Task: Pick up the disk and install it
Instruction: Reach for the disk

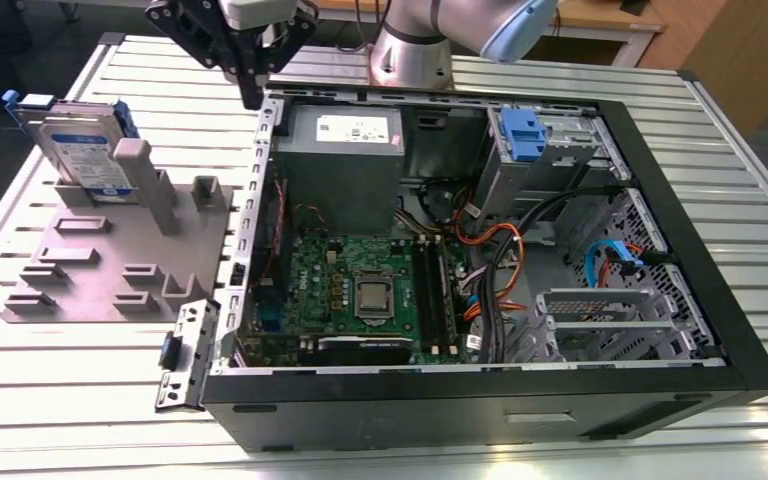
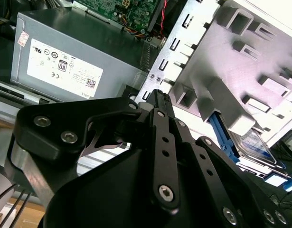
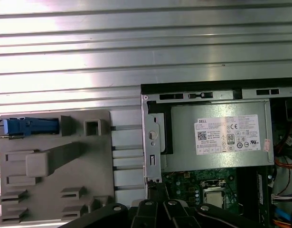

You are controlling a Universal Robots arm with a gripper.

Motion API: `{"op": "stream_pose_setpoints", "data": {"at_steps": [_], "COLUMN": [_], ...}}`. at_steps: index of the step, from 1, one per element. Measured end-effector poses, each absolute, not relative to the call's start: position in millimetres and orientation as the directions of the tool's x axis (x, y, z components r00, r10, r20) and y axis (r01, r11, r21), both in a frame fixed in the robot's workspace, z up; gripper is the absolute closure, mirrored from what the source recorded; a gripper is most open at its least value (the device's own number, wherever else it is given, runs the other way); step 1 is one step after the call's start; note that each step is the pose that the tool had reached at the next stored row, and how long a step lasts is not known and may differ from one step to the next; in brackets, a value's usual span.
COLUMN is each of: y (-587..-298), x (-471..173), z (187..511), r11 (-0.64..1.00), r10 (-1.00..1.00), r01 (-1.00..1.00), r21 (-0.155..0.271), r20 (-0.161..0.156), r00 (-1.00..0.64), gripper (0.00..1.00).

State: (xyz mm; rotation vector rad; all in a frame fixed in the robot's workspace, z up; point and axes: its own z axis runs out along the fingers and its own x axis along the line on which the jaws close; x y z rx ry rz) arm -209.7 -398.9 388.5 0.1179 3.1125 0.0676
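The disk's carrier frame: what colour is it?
Bright blue. The exterior view shows it best, on the carrier frame clipped around the disk.

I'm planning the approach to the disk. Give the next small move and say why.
Probably shift the gripper toward the exterior view's left, over the disk. The gripper hangs at the open computer case's wall, holding nothing, while the disk stands upright in the grey fixture plate beside the case, untouched.

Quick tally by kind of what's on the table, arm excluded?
Disk: 1
Fixture plate: 1
Computer case: 1
Total: 3
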Motion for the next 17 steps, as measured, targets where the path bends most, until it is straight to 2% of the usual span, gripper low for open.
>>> {"op": "stream_pose_setpoints", "data": {"at_steps": [17], "y": [-398.9], "x": [-213.6], "z": [388.1], "r11": [0.996], "r10": [0.076], "r01": [0.075], "r21": [0.044], "r20": [-0.024], "r00": [-0.997], "gripper": [0.89]}}
